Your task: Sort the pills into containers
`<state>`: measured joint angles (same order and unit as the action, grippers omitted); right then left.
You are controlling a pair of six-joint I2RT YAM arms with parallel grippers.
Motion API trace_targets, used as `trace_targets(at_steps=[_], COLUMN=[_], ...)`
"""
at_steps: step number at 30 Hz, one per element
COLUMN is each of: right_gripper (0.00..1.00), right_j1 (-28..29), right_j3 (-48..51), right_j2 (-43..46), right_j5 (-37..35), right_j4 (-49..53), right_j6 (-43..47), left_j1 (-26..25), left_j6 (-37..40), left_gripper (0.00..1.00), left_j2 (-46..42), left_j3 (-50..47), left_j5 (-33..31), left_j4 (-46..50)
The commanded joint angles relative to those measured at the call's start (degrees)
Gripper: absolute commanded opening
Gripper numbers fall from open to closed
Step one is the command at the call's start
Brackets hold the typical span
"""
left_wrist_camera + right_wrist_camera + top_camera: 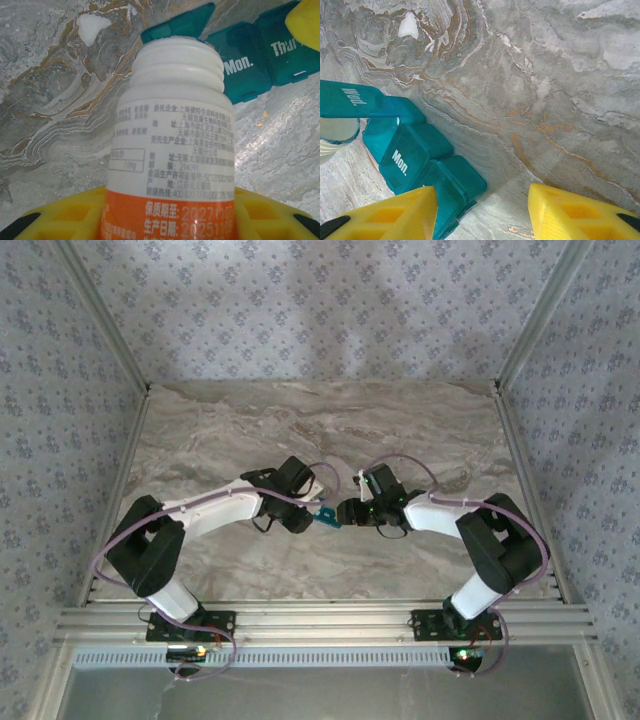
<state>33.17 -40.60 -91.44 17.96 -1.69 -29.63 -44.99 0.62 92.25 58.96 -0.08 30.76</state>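
Containers point(325, 518) are lying in the middle of the desk point(220, 440), right between the two hands in the top view. We're looking at a teal strip of three square compartments in a row. The end lid point(350, 97), marked "Wed.", is standing open. The middle lid point(402, 161), marked "Mon.", is sitting shut. So is the third lid point(285, 47), whose print is running off the edge as "Thu".

Left hand point(167, 222) is gripping the white bottle point(175, 125) around its orange-banded lower body, with yellow fingers point(60, 222) pressing on both sides. The bottle is sitting uncapped, threaded neck bare. It is pointing at the strip, with its mouth just at the open Wed. compartment, under the raised lid. In the right wrist view we're seeing the bottle's rim right beside that lid. The bottle is hiding the inside of that compartment.

Right hand point(482, 215) is hovering low at the strip's other end, fingers spread and gripping nothing, with bare desk showing between them. The finger point(385, 215) on the left of its wrist view is sitting right against the last compartment, probably touching it, though the angle is poor. The other finger is sitting well apart from the strip.
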Motion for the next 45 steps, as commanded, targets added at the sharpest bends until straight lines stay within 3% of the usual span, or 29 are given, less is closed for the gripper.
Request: trace_targets(at_steps=[1,45], right_gripper=[0.53,0.51], right_j1=[-0.62,-0.44], right_j3=[-1.27,-1.42], right_j2=[-1.04,-2.12], right_j5=[-0.07,1.16], right_j4=[1.11,0.91], right_j6=[-0.88,-0.69], left_j1=[0.18,-0.39], left_j6=[0.66,2.92], left_gripper=[0.0,0.0], left_j2=[-1.86,4.34], left_j3=[-0.42,5.33], left_j5=[0.08,1.66], left_j4=[2.1,7.57])
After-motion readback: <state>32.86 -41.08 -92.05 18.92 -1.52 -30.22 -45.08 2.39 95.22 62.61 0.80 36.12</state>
